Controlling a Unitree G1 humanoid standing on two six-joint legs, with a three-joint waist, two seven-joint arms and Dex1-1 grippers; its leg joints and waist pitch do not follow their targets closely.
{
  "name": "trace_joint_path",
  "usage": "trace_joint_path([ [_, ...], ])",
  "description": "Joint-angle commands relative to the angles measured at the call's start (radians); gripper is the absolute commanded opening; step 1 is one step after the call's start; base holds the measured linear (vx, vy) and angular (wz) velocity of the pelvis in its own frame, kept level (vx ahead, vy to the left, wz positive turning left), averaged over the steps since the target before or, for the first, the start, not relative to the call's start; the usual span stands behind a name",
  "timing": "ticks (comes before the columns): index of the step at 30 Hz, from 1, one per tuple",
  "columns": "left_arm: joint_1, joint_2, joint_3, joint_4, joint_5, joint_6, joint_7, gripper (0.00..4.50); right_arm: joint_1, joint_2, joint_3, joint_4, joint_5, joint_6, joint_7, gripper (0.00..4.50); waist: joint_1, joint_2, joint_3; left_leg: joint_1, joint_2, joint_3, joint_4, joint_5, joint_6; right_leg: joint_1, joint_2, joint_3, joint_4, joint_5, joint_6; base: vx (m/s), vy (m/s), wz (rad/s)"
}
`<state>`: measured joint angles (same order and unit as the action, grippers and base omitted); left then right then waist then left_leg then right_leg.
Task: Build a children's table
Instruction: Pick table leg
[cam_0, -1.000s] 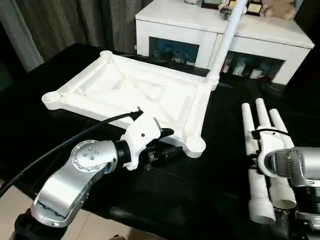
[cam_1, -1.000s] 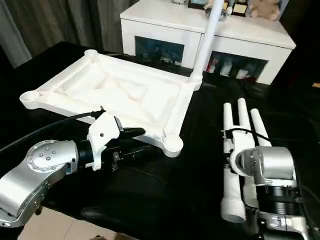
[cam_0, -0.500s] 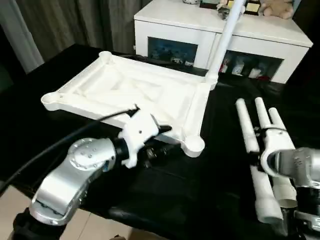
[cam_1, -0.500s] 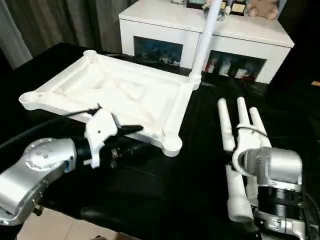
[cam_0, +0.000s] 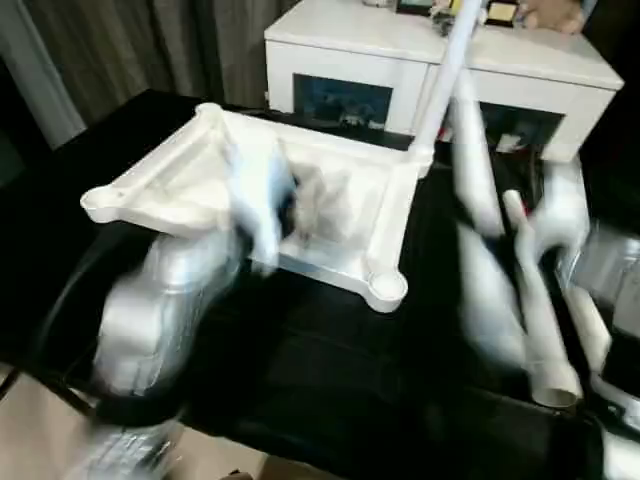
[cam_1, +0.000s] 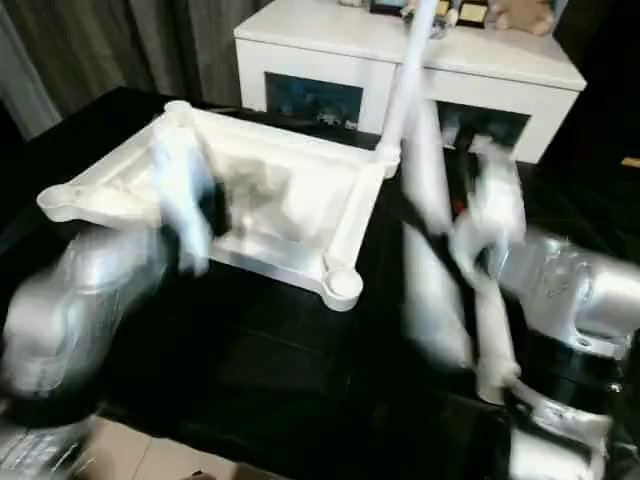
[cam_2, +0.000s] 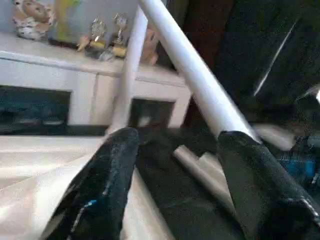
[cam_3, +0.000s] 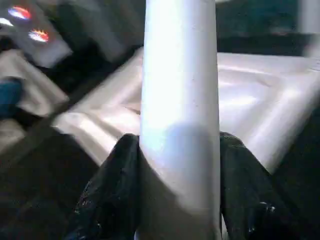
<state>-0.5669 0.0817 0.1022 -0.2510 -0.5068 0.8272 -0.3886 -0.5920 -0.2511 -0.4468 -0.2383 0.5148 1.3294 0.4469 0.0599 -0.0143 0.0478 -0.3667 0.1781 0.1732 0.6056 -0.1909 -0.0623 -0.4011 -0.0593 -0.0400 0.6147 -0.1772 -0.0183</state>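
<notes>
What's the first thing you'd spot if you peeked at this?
The big white table top lying upside down on the black table, with one leg already standing up at its far corner. Then the right gripper, clamped around another white leg and holding it up to the right of that top.

Motion-blurred: both arms, left claw (cam_0: 262, 205), lifted leg (cam_0: 470, 150); upright leg (cam_0: 447, 75) cut off by top edge.

We saw the white table top (cam_0: 330, 205) lying ribbed side up, one leg (cam_0: 447, 75) upright in its far corner socket, another leg (cam_3: 180, 100) lifted.
</notes>
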Motion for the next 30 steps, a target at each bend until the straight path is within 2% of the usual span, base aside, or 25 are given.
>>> trace_joint_path([
  [1,-0.054,-0.039,0.053,0.068,-0.080,0.051,0.033,3.29,0.007,0.080,-0.064,-0.033,0.098,-0.008,0.037,1.72,0.004,-0.009,-0.067,0.005,0.030,-0.004,-0.059,-0.069,0.025,0.049,-0.061,0.041,-0.065,-0.128,-0.183,0.000,0.000,0.00],
  [2,-0.062,-0.046,0.057,0.074,-0.094,0.061,0.033,3.39,0.004,0.098,-0.075,-0.036,0.107,-0.013,0.034,1.72,0.010,-0.003,-0.071,0.007,0.031,-0.008,-0.057,-0.065,0.025,0.050,-0.064,0.038,-0.062,-0.125,-0.185,0.000,0.000,0.00],
  [3,-0.066,-0.051,0.052,0.068,-0.110,0.093,0.016,3.39,-0.003,0.123,-0.089,-0.038,0.114,-0.019,0.025,1.72,0.008,-0.008,-0.072,0.007,0.034,-0.010,-0.060,-0.051,0.031,0.051,-0.063,0.036,-0.062,-0.107,-0.187,0.000,0.000,0.00],
  [5,-0.064,-0.057,0.035,0.046,-0.112,0.145,-0.012,3.72,-0.002,0.143,-0.088,-0.057,0.149,-0.006,0.047,1.72,0.011,-0.009,-0.069,0.008,0.036,-0.010,-0.062,-0.041,0.028,0.049,-0.065,0.036,-0.061,-0.107,-0.187,0.000,0.000,0.00],
  [6,-0.070,-0.074,0.049,0.056,-0.108,0.151,0.008,3.76,0.014,0.140,-0.070,-0.080,0.179,0.003,0.078,1.72,0.014,-0.007,-0.067,0.012,0.038,-0.008,-0.062,-0.052,0.025,0.046,-0.063,0.036,-0.063,-0.120,-0.180,0.000,0.000,0.00],
  [8,-0.088,-0.102,0.087,0.080,-0.130,0.162,0.057,3.96,0.054,0.121,-0.022,-0.119,0.221,-0.009,0.126,1.72,0.022,-0.010,-0.064,0.010,0.039,-0.007,-0.064,-0.070,0.025,0.051,-0.065,0.037,-0.069,-0.137,-0.166,0.000,0.000,0.00],
  [10,-0.109,-0.121,0.120,0.097,-0.192,0.175,0.083,4.09,0.094,0.090,0.033,-0.143,0.224,-0.020,0.159,1.72,0.030,-0.015,-0.062,0.010,0.038,-0.008,-0.066,-0.090,0.012,0.053,-0.069,0.038,-0.075,-0.187,-0.138,0.000,0.000,0.00],
  [12,-0.123,-0.123,0.128,0.102,-0.228,0.186,0.088,4.30,0.114,0.071,0.071,-0.153,0.211,-0.032,0.170,1.71,0.032,-0.017,-0.061,0.009,0.037,-0.011,-0.068,-0.102,-0.003,0.050,-0.070,0.037,-0.081,-0.246,-0.113,0.000,0.000,0.00],
  [15,-0.140,-0.138,0.142,0.096,-0.290,0.213,0.066,4.50,0.126,0.062,0.108,-0.159,0.195,-0.042,0.169,1.71,0.030,-0.015,-0.060,0.007,0.036,-0.012,-0.069,-0.109,-0.012,0.047,-0.069,0.036,-0.083,-0.270,-0.106,0.000,0.000,0.00],
  [17,-0.136,-0.133,0.122,0.077,-0.288,0.235,0.036,4.50,0.136,0.043,0.144,-0.160,0.181,-0.061,0.176,1.71,0.029,-0.016,-0.059,0.007,0.036,-0.012,-0.070,-0.116,-0.017,0.046,-0.069,0.037,-0.085,-0.281,-0.099,0.000,0.000,0.00],
  [20,-0.131,-0.147,0.124,0.070,-0.308,0.250,0.040,4.50,0.145,0.030,0.161,-0.163,0.193,-0.076,0.177,1.71,0.029,-0.016,-0.058,0.006,0.036,-0.012,-0.070,-0.118,-0.017,0.046,-0.068,0.038,-0.087,-0.288,-0.078,0.000,0.000,0.00],
  [23,-0.123,-0.123,0.094,0.061,-0.308,0.244,0.040,4.50,0.146,0.019,0.177,-0.162,0.195,-0.097,0.179,1.71,0.030,-0.015,-0.060,0.005,0.035,-0.012,-0.070,-0.110,-0.014,0.046,-0.068,0.038,-0.086,-0.272,-0.078,0.000,0.000,0.00],
  [29,-0.126,-0.110,0.099,0.070,-0.321,0.271,0.054,4.50,0.123,0.015,0.188,-0.146,0.183,-0.132,0.161,1.71,0.029,-0.011,-0.060,0.005,0.036,-0.012,-0.070,-0.108,-0.014,0.046,-0.066,0.037,-0.083,-0.244,-0.092,0.000,0.000,0.00],
  [30,-0.122,-0.103,0.094,0.065,-0.323,0.280,0.045,4.23,0.111,0.014,0.189,-0.138,0.183,-0.139,0.155,1.71,0.028,-0.012,-0.059,0.006,0.036,-0.012,-0.071,-0.117,-0.017,0.045,-0.066,0.037,-0.084,-0.257,-0.092,0.000,0.000,0.00],
])
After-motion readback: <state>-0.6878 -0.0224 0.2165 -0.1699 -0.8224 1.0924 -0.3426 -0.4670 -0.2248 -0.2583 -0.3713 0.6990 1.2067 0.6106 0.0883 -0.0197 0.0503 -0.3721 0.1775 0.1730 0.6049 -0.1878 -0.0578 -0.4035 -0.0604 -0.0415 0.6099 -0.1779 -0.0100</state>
